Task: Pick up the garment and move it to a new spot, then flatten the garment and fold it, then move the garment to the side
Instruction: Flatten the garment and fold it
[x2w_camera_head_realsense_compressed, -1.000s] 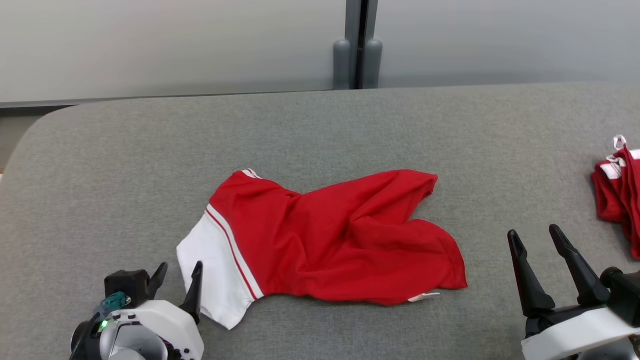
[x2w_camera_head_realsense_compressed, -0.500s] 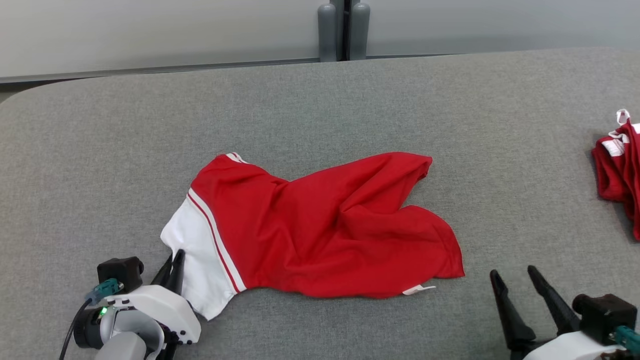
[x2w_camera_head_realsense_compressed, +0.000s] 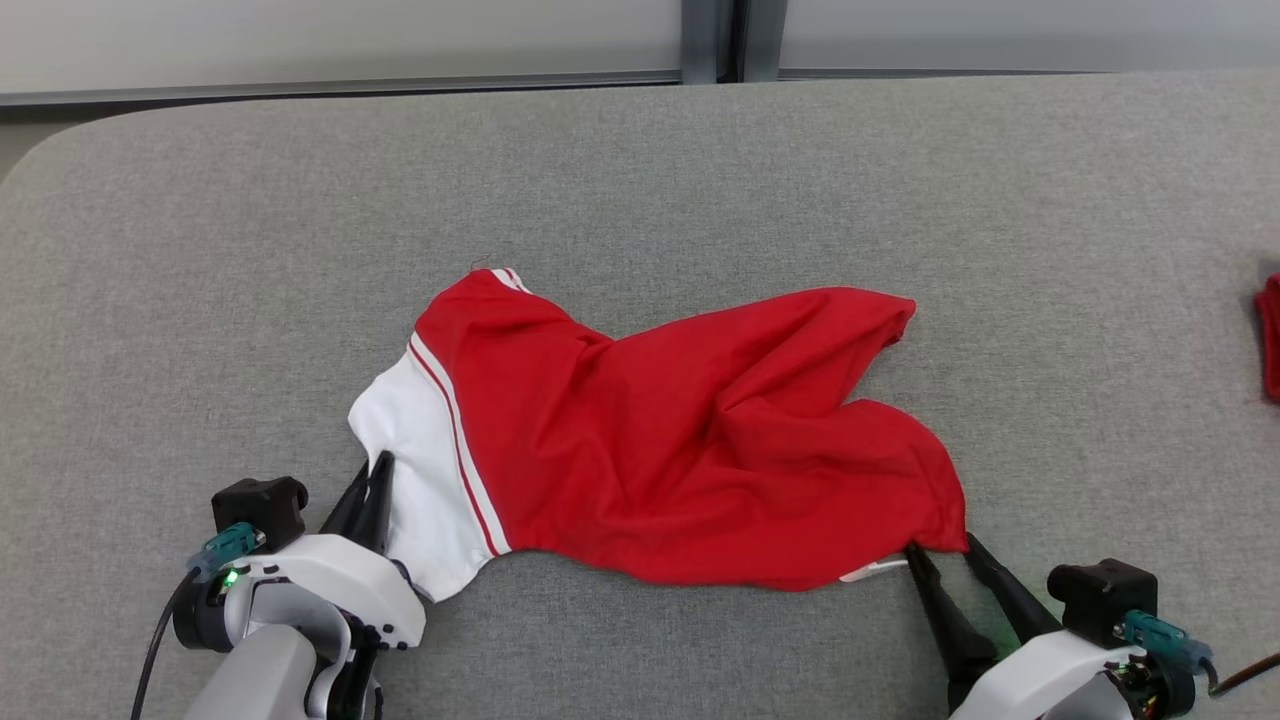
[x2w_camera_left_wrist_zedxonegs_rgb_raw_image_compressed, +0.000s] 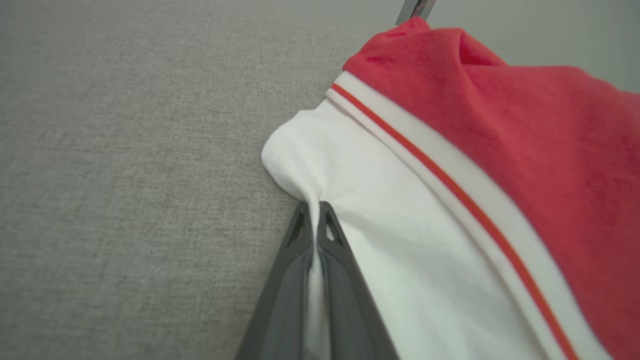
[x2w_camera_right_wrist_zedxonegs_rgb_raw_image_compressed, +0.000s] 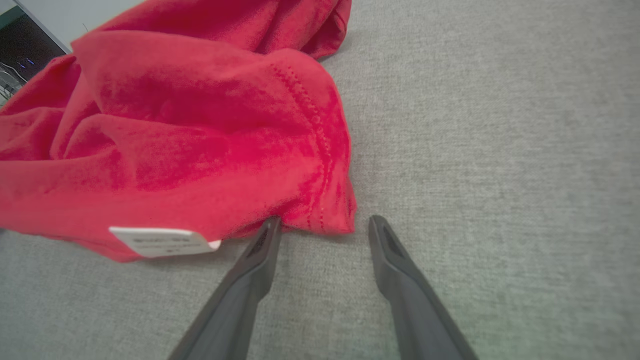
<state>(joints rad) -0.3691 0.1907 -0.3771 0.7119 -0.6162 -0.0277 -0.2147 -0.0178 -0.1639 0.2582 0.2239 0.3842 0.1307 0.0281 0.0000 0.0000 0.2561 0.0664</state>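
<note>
Red garment (x2w_camera_head_realsense_compressed: 690, 450) is lying crumpled on the grey surface (x2w_camera_head_realsense_compressed: 640, 170), long axis running left to right. I'm pinching its white band with my left gripper (x2w_camera_head_realsense_compressed: 378, 468); my right gripper (x2w_camera_right_wrist_zedxonegs_rgb_raw_image_compressed: 325, 221) is gaping, with the near red corner sitting between its tips.

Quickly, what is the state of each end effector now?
Left end effector: shut on the garment, white edge.
Right end effector: open, at its red corner.

Tag (x2w_camera_right_wrist_zedxonegs_rgb_raw_image_compressed: 159, 241) at hem of garment (x2w_camera_right_wrist_zedxonegs_rgb_raw_image_compressed: 200, 125): white, faint print, too blurred to read.
Other markings: none legible.
</note>
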